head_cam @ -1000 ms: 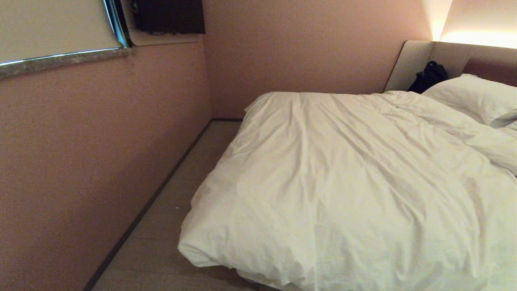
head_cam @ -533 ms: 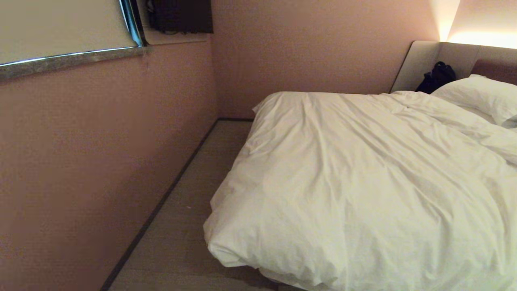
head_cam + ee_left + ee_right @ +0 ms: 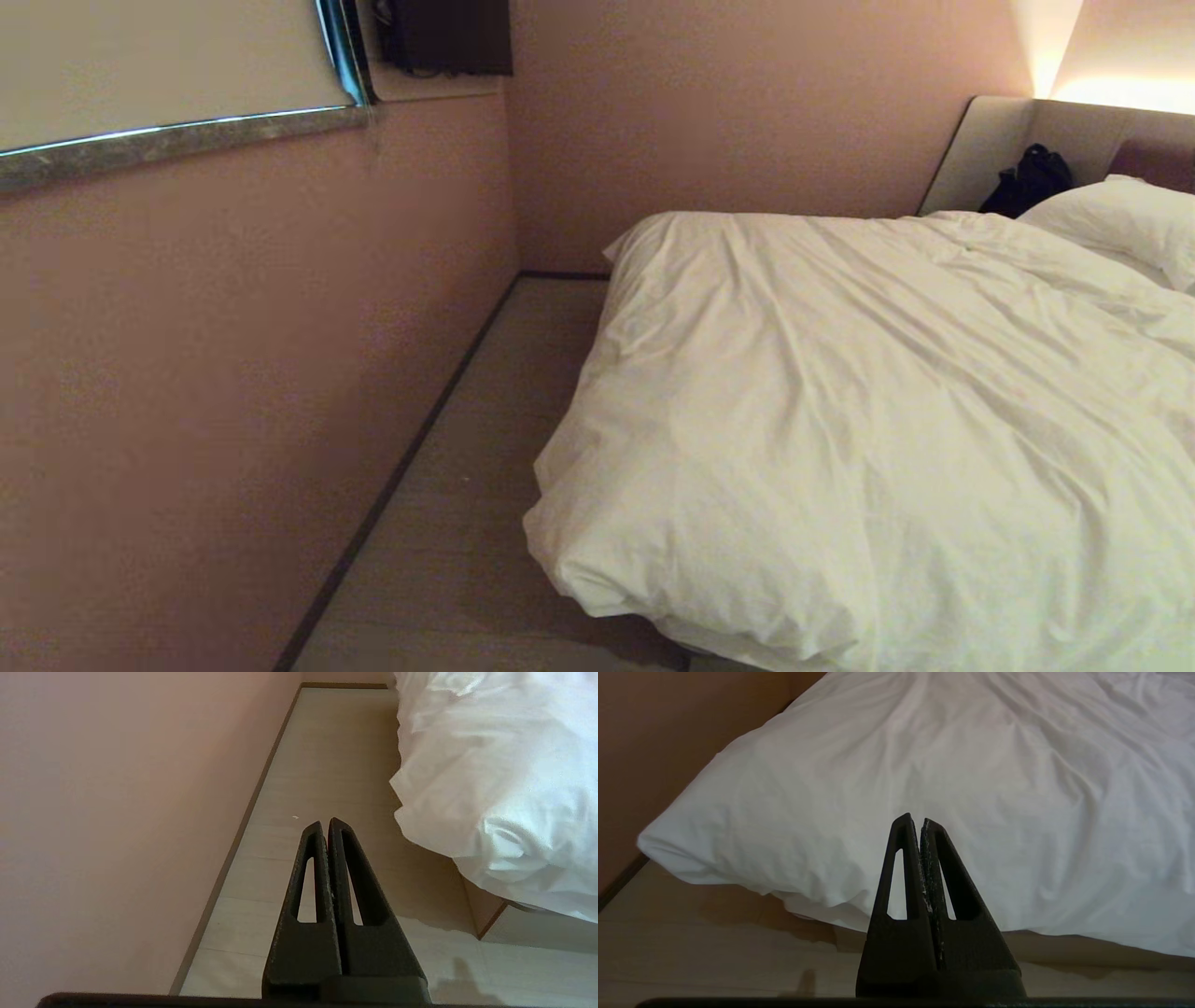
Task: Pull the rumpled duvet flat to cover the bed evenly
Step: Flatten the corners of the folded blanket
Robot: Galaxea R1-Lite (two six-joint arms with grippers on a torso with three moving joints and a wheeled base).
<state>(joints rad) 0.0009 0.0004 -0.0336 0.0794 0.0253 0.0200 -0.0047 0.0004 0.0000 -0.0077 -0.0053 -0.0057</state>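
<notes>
Across the right of the head view, the duvet (image 3: 840,420) lies creased over the bed (image 3: 488,914); no writing is legible anywhere. Left claw (image 3: 325,822) and right claw (image 3: 914,819) are both pressed together, empty, clear of the fabric.

Likely hotel bedroom, bed (image 3: 990,140), pillow (image 3: 1111,219), duvet (image 3: 887,420)

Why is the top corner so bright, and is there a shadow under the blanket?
In the head view, a warm light glows above the headboard. In the right wrist view, the duvet casts a dark shadow on the floor beneath its overhanging edge; the left wrist view shows the same.
</notes>
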